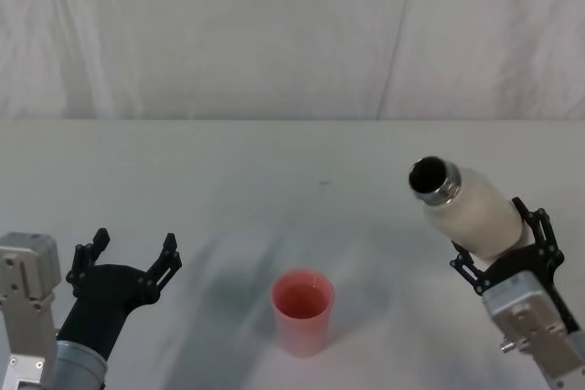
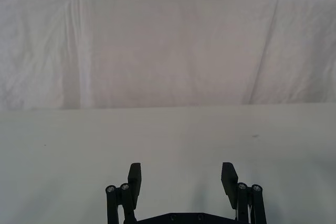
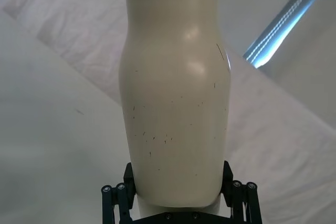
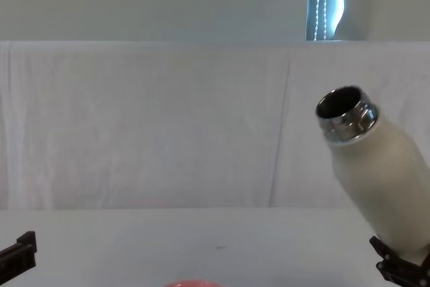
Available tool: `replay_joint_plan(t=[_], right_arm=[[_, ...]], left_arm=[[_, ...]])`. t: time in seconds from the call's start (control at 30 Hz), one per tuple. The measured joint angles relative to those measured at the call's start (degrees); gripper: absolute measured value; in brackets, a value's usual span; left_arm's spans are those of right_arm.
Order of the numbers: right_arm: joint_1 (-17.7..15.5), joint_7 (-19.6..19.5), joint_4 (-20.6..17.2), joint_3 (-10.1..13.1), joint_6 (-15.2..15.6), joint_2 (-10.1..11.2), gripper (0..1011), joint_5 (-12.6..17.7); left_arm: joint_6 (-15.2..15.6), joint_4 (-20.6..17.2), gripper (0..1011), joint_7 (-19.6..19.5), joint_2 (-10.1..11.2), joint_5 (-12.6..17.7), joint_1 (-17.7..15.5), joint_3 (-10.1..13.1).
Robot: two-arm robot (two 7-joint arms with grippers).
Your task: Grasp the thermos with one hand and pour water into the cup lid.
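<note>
Head view shows the white bench with a pink cup lid standing upright near the front middle. Its open side faces up, and the inside looks pink and shiny.

On the right, the right pincer holds the thermos up in the air, off the bench. Its black fingers pinch the bottom part of the cream bottle from both sides. The thermos is tipped, with its shiny steel neck and dark mouth pointing up and toward the middle of the bench. The mouth is higher than the cup lid and off to the right of it, not over it.

From the right wrist camera, the thermos has little dark specks on its body, and the pincer grips it at the base.

From the chest camera, the thermos leans to the left, and the rim of the cup lid peeks in at the lower edge.

On the left, the left pincer hangs low near the front of the bench, well apart from the cup lid. Its fingers are spread wide and hold nothing.
</note>
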Motion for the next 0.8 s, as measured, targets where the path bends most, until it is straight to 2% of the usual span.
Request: replay_joint_plan(t=[0.17, 0.27, 0.57, 0.8], right_arm=[[-0.3, -1.9, -0.1, -0.7, -0.6, 0.7, 959, -3.3], [-0.6, -3.9, -0.1, -1.6, -1.0, 1.4, 959, -6.8], [-0.9, -5.6, -0.2, -3.1, -1.2, 3.2, 959, -10.7], [-0.5, -8.3, 0.3, -5.1, -0.6, 4.9, 959, -15.9]], left_arm=[[0.0, 0.0, 1001, 0.0, 0.0, 0.0, 0.0, 0.0], [0.0, 0.0, 1001, 0.0, 0.0, 0.0, 0.0, 0.0], [0.0, 0.0, 1001, 0.0, 0.0, 0.0, 0.0, 0.0], [0.0, 0.0, 1001, 0.0, 0.0, 0.0, 0.0, 0.0]])
